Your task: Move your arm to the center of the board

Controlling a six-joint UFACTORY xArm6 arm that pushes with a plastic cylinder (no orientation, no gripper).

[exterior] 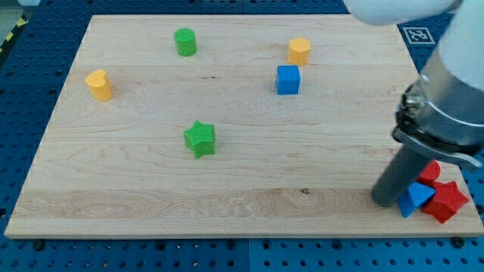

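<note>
My tip (386, 202) rests on the wooden board (227, 181) near its lower right corner, at the end of the dark rod. It touches or nearly touches a blue triangle block (414, 199) just to its right. A red star block (446, 201) lies right of that, and a red block (430, 171) sits behind them, partly hidden by the rod. A green star (200, 139) lies left of the board's middle. A blue cube (288, 79) and an orange hexagon block (299, 51) sit at the upper right. A green cylinder (185, 41) is at the top. A yellow heart block (98, 85) is at the left.
The arm's white and grey body (446, 83) fills the upper right of the view and hides part of the board's right edge. A blue perforated table (23, 91) surrounds the board.
</note>
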